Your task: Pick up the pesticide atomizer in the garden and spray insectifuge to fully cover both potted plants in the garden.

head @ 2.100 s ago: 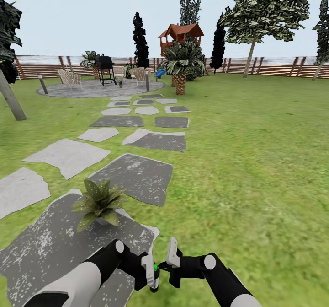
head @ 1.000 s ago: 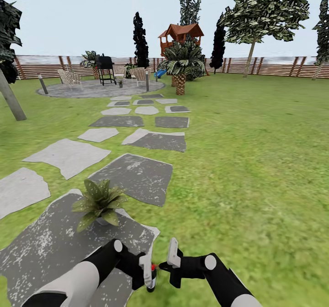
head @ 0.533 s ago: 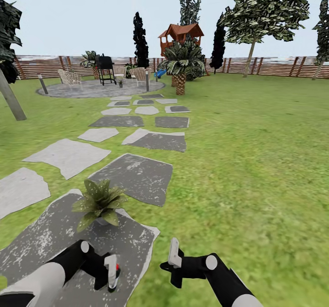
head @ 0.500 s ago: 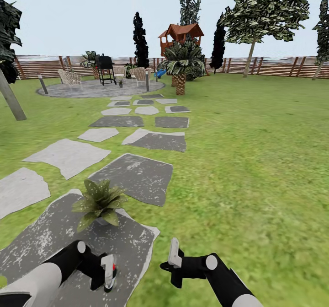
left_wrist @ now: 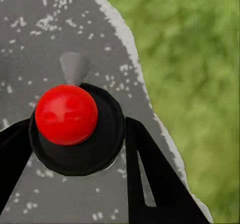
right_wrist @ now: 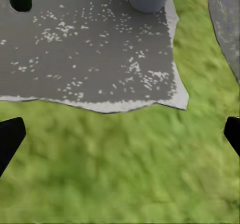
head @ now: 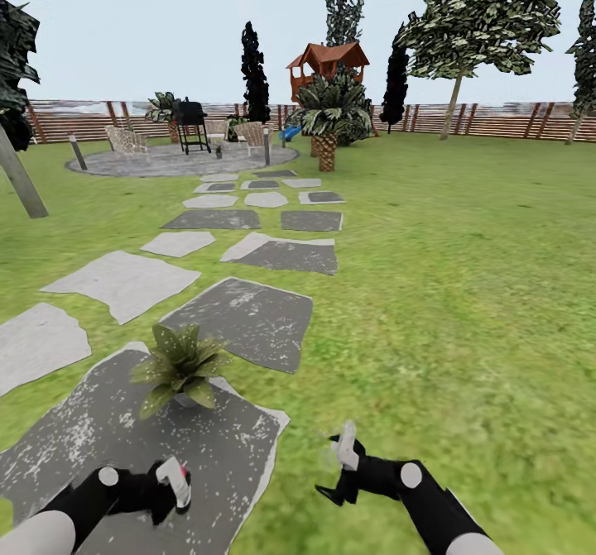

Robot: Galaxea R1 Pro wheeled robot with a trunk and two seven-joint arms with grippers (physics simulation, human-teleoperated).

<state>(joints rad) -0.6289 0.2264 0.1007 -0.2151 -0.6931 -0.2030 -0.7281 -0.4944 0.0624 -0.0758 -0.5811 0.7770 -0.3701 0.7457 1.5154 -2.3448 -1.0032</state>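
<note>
Taking the big speckled stepping stone [head: 99,431] as the landmark: over its near end hangs the left tool [head: 170,489], clamped on the pesticide atomizer [left_wrist: 75,129]. In the left wrist view the bottle's dark round top with a red button sits between the two black fingers [left_wrist: 150,179], seen from straight above, above the stone close to its grass edge. The bottle looks rigid, light and smooth-sided, so I judge it could twist or slip in a loose pinch; the hold belongs on the slim body below the cap, leaving the nozzle free.

On the far part of the same stone stands one potted plant [head: 178,366], upright in its pale pot, a short way beyond the atomizer. Its leaves are soft and the pot small, probably easy to tip if bumped.

Off the stone's right edge, over the lawn [head: 463,307], the right tool [head: 339,471] carries nothing, its fingers spread wide apart.
</note>
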